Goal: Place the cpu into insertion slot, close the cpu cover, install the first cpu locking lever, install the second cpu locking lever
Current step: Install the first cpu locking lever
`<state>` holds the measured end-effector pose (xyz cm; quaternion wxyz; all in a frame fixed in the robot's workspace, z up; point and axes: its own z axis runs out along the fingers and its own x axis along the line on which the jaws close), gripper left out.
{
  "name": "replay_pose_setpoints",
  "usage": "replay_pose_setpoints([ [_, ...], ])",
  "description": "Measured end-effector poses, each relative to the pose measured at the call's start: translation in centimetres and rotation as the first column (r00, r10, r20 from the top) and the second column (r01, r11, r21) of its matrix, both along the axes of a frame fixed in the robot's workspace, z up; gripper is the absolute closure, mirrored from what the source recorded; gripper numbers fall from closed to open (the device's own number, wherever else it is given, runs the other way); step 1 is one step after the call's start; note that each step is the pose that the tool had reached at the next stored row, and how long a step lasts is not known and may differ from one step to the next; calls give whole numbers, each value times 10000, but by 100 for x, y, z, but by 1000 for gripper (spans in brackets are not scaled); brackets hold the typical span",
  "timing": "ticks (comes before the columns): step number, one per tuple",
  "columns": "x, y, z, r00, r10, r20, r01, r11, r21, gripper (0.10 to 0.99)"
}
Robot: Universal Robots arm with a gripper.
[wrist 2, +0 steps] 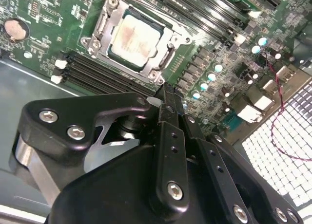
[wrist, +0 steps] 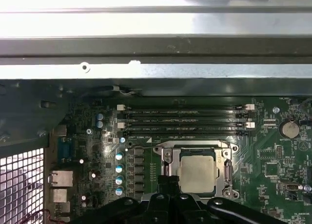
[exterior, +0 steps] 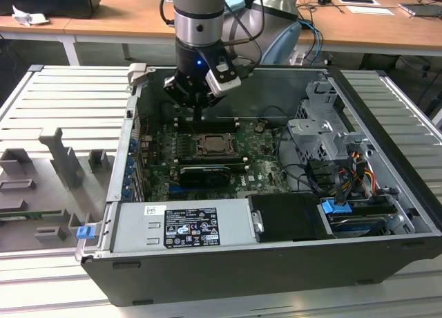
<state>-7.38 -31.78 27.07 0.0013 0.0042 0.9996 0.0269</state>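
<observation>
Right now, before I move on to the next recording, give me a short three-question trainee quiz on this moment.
1. True or false: the cpu is clamped in the pincer.
2. Pick one. The cpu cover is: A) standing upright; B) lying flat around the cpu; C) gripped by the pincer.
3. Fill in: the pincer's jaws are ___, holding nothing.

Key: 1 false; 2 B; 3 shut.
</observation>
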Motion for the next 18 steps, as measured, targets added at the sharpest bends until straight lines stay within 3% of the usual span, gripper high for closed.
replay_pose_setpoints([
  [13,-157,0,-31,10000,10,0,-10,10000,7,980],
  [18,-282,0,-49,10000,22,2,-22,10000,8,980],
])
